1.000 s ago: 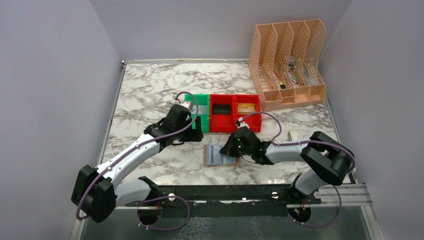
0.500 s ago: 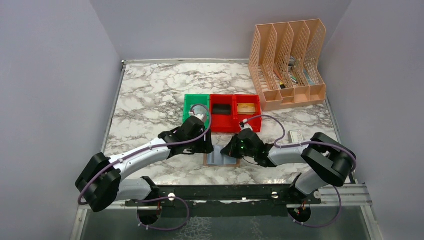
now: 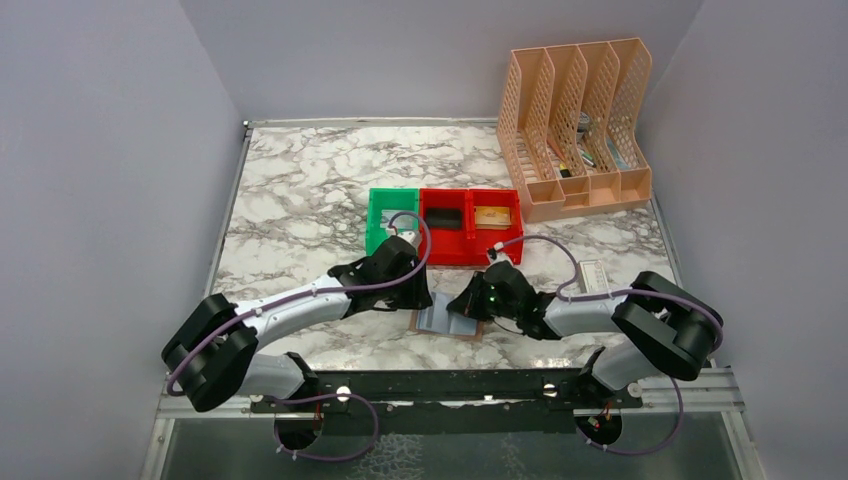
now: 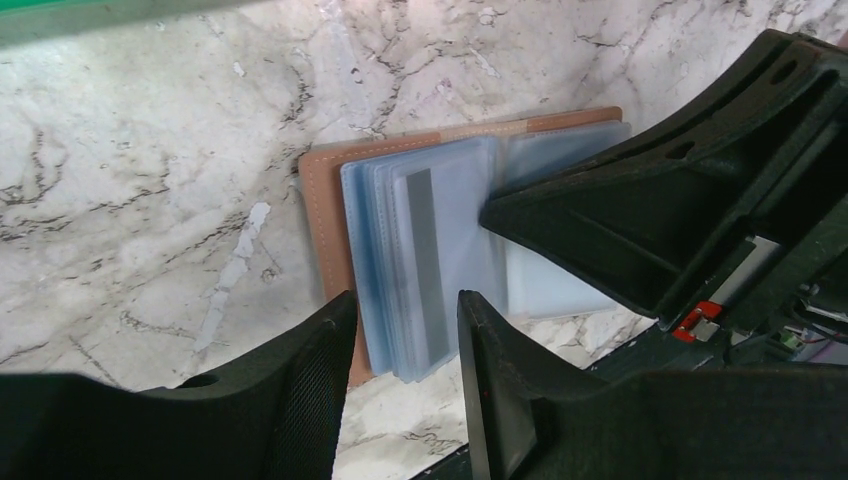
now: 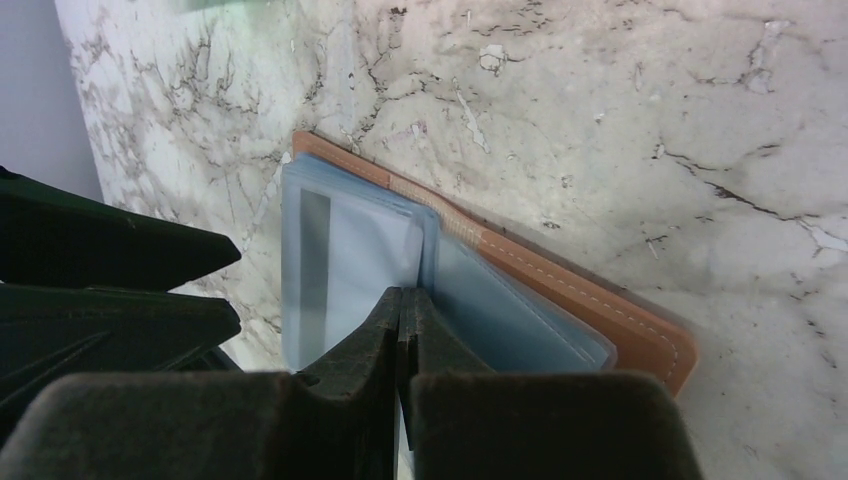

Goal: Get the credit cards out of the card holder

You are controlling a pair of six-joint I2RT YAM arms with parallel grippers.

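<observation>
The card holder (image 3: 447, 322) lies open on the marble, its brown cover (image 5: 560, 275) under a fan of light blue sleeves (image 4: 430, 240). A grey credit card edge (image 4: 425, 245) shows inside one sleeve (image 5: 313, 250). My left gripper (image 3: 420, 300) is at the holder's left end, open, its jaws (image 4: 405, 300) standing on either side of the sleeves' edge without touching it. My right gripper (image 3: 462, 305) is shut, its tips (image 5: 402, 295) pressed on the sleeves near the fold. A gold card (image 3: 491, 215) and a black card (image 3: 443, 217) lie in the red bins.
A green bin (image 3: 392, 215) and two red bins (image 3: 470, 238) stand in a row just behind the holder. A peach file organizer (image 3: 575, 120) fills the back right. A white box (image 3: 592, 270) sits just behind the right arm.
My left arm has swung from the green bin down to the holder's left end, its jaws narrowing. The right gripper has stayed shut on the holder.
</observation>
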